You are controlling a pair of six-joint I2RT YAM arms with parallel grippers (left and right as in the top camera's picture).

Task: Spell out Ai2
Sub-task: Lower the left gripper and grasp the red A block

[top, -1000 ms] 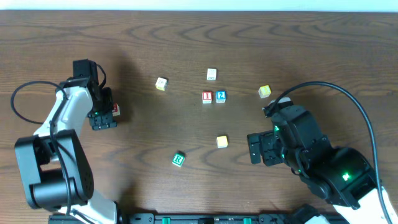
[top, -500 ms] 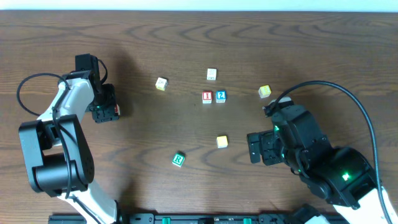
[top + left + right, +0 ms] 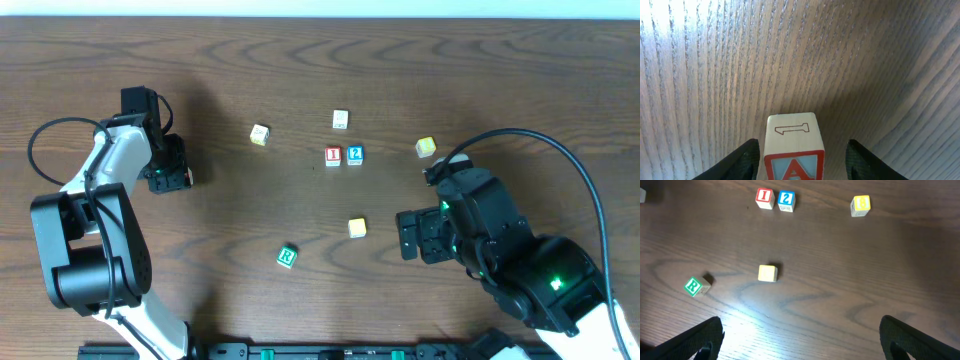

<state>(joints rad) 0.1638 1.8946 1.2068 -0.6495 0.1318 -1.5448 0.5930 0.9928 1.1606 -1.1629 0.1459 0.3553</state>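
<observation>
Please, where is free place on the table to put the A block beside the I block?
Bare table lies left of the I block, between the cream block and the green R block. Its right side is crowded: the 2 block sits close beside it.

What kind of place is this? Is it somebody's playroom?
Probably a robot test bench, not a playroom. A left arm and a right arm, with a black cable, stand at a wooden table, and the toys are letter blocks such as the I block and 2 block.
</observation>
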